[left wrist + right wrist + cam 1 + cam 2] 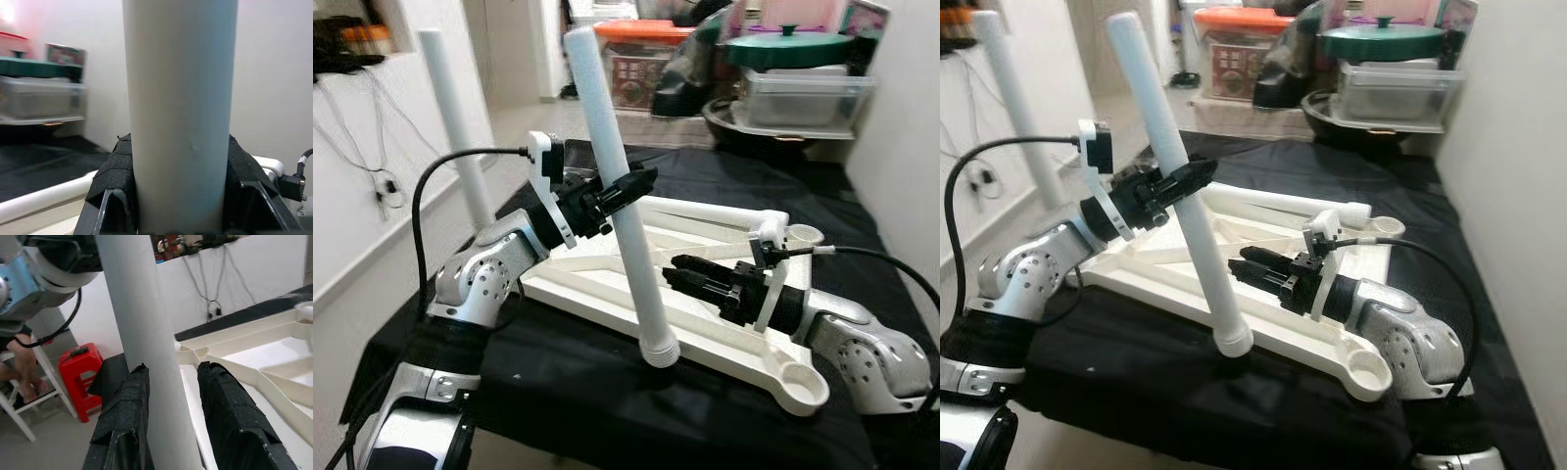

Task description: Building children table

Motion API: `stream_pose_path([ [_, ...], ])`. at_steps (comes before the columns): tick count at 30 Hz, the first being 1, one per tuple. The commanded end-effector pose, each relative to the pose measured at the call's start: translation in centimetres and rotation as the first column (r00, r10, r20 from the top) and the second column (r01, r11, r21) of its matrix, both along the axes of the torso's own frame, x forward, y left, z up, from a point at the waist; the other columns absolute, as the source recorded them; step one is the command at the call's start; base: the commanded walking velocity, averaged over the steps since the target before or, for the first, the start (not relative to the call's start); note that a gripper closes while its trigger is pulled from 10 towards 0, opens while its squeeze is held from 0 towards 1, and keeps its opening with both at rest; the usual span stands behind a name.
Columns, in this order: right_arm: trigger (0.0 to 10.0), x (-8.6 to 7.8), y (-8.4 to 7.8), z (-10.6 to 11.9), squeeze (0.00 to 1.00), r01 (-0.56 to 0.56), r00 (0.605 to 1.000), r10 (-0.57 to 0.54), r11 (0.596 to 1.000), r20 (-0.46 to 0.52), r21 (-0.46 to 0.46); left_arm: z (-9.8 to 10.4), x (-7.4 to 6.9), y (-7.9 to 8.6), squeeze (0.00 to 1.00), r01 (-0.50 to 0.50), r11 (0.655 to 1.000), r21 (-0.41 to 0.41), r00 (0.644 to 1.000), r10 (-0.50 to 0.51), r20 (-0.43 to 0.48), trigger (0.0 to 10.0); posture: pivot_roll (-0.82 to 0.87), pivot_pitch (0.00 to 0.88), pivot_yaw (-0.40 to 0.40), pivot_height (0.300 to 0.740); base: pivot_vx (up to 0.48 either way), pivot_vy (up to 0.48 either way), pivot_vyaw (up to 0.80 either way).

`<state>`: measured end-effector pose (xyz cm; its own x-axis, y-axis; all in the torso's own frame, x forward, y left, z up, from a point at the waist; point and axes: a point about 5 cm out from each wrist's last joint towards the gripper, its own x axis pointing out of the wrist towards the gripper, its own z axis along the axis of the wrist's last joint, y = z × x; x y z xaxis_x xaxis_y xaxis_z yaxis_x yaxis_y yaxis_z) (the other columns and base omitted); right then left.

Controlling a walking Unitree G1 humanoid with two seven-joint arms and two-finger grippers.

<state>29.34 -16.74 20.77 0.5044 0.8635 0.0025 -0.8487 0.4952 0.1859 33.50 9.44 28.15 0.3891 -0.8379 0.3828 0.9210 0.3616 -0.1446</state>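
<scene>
A white children's table top (pixel 710 338) lies upside down on a black-covered surface (pixel 578 387). One white leg (pixel 460 137) stands at its near left corner. A second white leg (pixel 625 211) leans with its lower end (pixel 659 352) by the middle of the near edge, and my left gripper (pixel 631 186) is shut on its middle. My right gripper (pixel 674 269) lies low over the table top, open, with its fingertips just short of the lower part of that leg. Empty round sockets show at the near right corner (pixel 806 390) and the far right corner (pixel 803 235).
Plastic storage boxes (pixel 803 93) and a green lidded pot (pixel 788 46) are stacked behind the surface. A white wall (pixel 911 147) runs close on the right. Cables (pixel 372 147) hang on the left wall. A red stool (pixel 80 372) and a person's foot (pixel 27 391) are beyond the surface's left edge.
</scene>
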Motion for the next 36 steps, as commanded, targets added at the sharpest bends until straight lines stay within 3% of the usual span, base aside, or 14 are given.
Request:
stream_pose_path([
  [1,10.0,-0.5,0.4,-0.2,0.0,-0.054,0.999,0.054,0.999,-0.01,0.005,0.3,0.1,-0.2,0.0,0.003,1.0,0.011,1.0,-0.003,0.026,10.0,0.01,0.0,-0.009,0.74,0.0,0.0,-0.76],
  [11,10.0,-0.9,0.5,-0.3,0.0,-0.103,0.995,0.103,0.995,-0.01,0.009,0.8,0.4,-0.1,0.0,-0.005,1.0,-0.006,0.999,0.005,0.037,10.0,0.01,0.0,-0.009,0.74,0.0,0.0,-0.76],
  [13,10.0,-1.1,0.7,0.0,0.0,-0.132,0.991,0.132,0.991,-0.001,0.017,3.0,0.5,0.1,0.0,0.014,0.996,-0.086,0.998,-0.009,0.062,10.0,0.01,0.0,-0.006,0.74,0.0,0.0,-0.75],
  [14,10.0,-1.1,0.7,0.0,0.0,-0.132,0.991,0.132,0.991,-0.001,0.017,3.0,0.5,0.1,0.0,0.014,0.996,-0.086,0.998,-0.009,0.062,10.0,0.01,0.0,-0.006,0.74,0.0,0.0,-0.74],
  [16,10.0,-1.2,0.8,0.4,0.0,-0.161,0.987,0.161,0.987,0.008,0.028,6.2,0.4,0.4,0.0,0.05,0.979,-0.197,0.995,-0.03,0.1,10.0,0.02,0.0,-0.007,0.74,0.0,0.0,-0.74],
  [22,10.0,-1.2,0.7,0.5,0.0,-0.173,0.985,0.172,0.985,0.01,0.023,9.2,-0.1,0.8,0.0,0.099,0.946,-0.309,0.988,-0.056,0.144,10.0,0.02,0.0,-0.006,0.74,0.0,0.0,-0.72],
  [27,10.0,-0.6,-0.1,0.9,0.0,-0.114,0.993,0.114,0.993,0.025,0.021,9.1,-0.1,1.0,0.0,0.096,0.949,-0.3,0.987,-0.051,0.153,10.0,0.02,0.0,-0.005,0.74,0.0,0.0,-0.65],
  [36,10.0,0.5,-2.0,1.2,0.0,-0.006,0.998,0.009,0.999,0.059,-0.049,7.8,0.2,0.9,0.0,0.084,0.965,-0.248,0.991,-0.054,0.125,10.0,0.02,0.0,-0.007,0.74,0.0,0.0,0.0],
])
